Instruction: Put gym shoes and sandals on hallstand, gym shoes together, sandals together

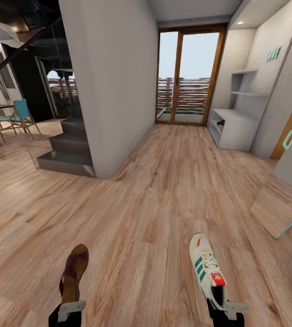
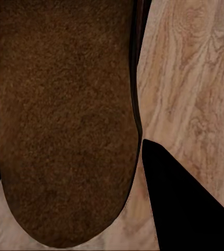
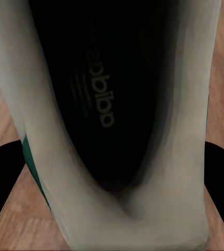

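The robot is mid-carry. The left pincer (image 1: pixel 71 308) is clenched on a brown sandal (image 1: pixel 74 271), and the right pincer (image 1: pixel 230 310) grips a gym shoe (image 1: pixel 208 269) by its heel, both held above the corridor floor (image 1: pixel 146 204). The hallstand (image 1: pixel 236 127) stands well ahead along the right wall, beside the glass door (image 1: pixel 187 75). Next, I judge, comes driving forward to its low shelves and setting each shoe down.

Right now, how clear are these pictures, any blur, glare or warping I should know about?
Head view: wide-angle warping bends the walls and the shoe rack; bright daylight through the glass door, soft floor sheen. Left wrist view: the sandal sits so close that it reads as grainy brown texture. Right wrist view: the gym shoe looks soft, its inside dark.
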Controlling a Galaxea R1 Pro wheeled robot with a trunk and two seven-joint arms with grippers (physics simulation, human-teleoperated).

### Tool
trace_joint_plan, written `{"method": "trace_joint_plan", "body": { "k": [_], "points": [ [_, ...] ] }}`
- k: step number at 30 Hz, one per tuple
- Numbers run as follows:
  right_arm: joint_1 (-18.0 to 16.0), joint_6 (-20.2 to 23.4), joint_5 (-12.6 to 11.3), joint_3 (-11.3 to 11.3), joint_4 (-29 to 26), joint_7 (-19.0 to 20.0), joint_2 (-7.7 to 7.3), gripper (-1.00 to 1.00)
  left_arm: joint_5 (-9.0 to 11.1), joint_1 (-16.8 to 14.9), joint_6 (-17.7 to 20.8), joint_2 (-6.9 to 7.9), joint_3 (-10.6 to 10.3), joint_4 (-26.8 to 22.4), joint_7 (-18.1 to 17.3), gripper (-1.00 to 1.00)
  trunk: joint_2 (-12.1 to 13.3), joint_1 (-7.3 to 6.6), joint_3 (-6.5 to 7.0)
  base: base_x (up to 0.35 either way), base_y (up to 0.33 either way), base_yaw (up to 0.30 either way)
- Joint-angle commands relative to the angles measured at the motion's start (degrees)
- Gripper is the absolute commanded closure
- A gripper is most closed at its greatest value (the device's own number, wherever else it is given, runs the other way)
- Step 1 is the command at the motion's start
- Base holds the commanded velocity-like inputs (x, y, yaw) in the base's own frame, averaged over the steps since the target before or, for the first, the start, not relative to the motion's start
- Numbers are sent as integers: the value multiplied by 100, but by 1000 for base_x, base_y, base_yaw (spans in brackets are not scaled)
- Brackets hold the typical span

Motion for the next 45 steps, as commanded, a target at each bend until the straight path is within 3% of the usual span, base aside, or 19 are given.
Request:
{"method": "trace_joint_plan", "body": {
  "k": [1, 24, 45],
  "points": [
    [-4, -19, 43, -49, 4, 41, 4, 100, 40, -3, -16, 6, -34, 1, 24, 100, -2, 2, -5, 335, 0, -7],
    [-4, -19, 43, -49, 3, 40, -7, 100, 32, 13, -16, 6, -37, 1, 24, 100, -2, 2, -6, 335, 0, -1],
    [-4, -18, 35, -49, 78, 41, 1, 100, 31, 23, -16, 6, -35, 1, 24, 100, -2, 2, -49, 336, 0, -89]
  ]
}}
